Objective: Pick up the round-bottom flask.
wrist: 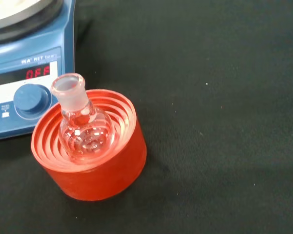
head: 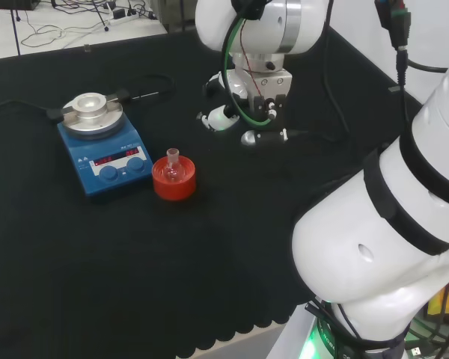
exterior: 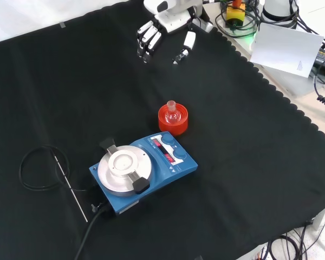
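Hovering hand (exterior: 161, 28), fingers spread, empty, well apart from round-bottom flask (exterior: 173, 114) upright in red stand (exterior: 173, 123). Approach step; next, reach flask neck.

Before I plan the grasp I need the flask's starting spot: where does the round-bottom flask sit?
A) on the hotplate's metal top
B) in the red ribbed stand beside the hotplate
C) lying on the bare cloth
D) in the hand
B: the round-bottom flask sits upright in the red ribbed stand next to the blue hotplate; the hand is well away, its fingers relaxed.
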